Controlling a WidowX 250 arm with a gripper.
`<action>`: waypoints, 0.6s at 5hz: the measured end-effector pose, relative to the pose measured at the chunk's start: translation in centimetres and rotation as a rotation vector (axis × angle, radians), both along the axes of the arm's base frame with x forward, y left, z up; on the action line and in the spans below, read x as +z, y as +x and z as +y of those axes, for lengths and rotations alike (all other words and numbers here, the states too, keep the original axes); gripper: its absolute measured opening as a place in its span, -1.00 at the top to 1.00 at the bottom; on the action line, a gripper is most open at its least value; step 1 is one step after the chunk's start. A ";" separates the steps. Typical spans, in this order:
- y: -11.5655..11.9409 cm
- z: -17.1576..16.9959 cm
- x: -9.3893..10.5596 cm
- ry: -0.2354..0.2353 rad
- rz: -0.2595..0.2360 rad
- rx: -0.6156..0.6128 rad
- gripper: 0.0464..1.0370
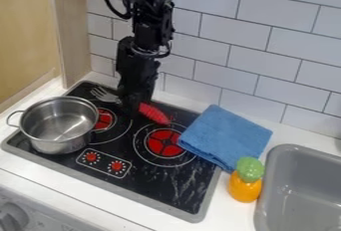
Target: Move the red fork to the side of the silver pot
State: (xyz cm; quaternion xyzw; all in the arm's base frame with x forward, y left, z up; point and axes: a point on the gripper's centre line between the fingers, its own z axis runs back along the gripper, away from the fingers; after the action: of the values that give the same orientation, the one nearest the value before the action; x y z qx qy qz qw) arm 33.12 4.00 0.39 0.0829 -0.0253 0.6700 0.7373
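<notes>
Camera view has the gripper [135, 104] across the middle of the red fork [154, 114]; its opening and any hold cannot be told. Left of it sits the silver pot [59, 125], near the tines; final side placement seems unfinished.

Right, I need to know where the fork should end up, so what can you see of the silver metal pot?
The silver metal pot is round and shiny, with a thin loop handle at the picture's left. It stands upright, lidless and empty, on the left part of the black stovetop, partly hiding a red-centred burner.
</notes>
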 end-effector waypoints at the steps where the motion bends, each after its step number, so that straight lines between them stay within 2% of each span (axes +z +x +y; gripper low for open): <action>1: 0.2 -0.1 -0.3 -0.008 0.003 0.007 0.27; 2: 0.2 -0.4 -0.3 -0.028 -0.003 0.029 -0.35; 3: 0.2 -0.5 -0.3 -0.031 -0.003 0.026 -0.88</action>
State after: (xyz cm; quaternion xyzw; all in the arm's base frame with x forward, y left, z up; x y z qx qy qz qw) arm 33.36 3.55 0.08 0.0708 -0.0148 0.6800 0.7296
